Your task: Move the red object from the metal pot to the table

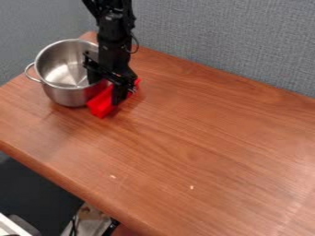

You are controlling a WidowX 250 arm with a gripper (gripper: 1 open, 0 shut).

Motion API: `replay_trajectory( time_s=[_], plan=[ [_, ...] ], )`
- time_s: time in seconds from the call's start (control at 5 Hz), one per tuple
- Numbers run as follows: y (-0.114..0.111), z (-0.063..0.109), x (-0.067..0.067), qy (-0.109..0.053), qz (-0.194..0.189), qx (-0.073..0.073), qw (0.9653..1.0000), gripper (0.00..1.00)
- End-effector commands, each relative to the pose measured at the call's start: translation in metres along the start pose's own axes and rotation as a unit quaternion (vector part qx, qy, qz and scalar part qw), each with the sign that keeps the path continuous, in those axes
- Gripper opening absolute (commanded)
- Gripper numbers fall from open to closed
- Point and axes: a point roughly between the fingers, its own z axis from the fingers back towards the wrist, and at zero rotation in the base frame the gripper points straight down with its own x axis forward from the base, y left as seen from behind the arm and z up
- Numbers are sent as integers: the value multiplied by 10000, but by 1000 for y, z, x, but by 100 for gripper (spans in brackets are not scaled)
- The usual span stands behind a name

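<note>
Spanning the foreground, the glossy, wood-grained desk runs back to its far edge. Toward its far left corner, the bright red, flat-sided block lies outside the pot, just beside it, partly hidden by the black gripper, whose fingers I cannot tell apart or clamped. The round, shiny steel pot shows bare inner metal. Behind stands a grey, textured wall.
</note>
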Motion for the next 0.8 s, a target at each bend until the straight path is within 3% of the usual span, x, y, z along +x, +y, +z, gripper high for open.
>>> replay_trajectory(
  time_s=[0.0,0.6],
  plan=[
    [1,22,0,-290,-27,144,9995,0],
    [-2,29,-3,-346,-16,171,9993,0]
  ],
)
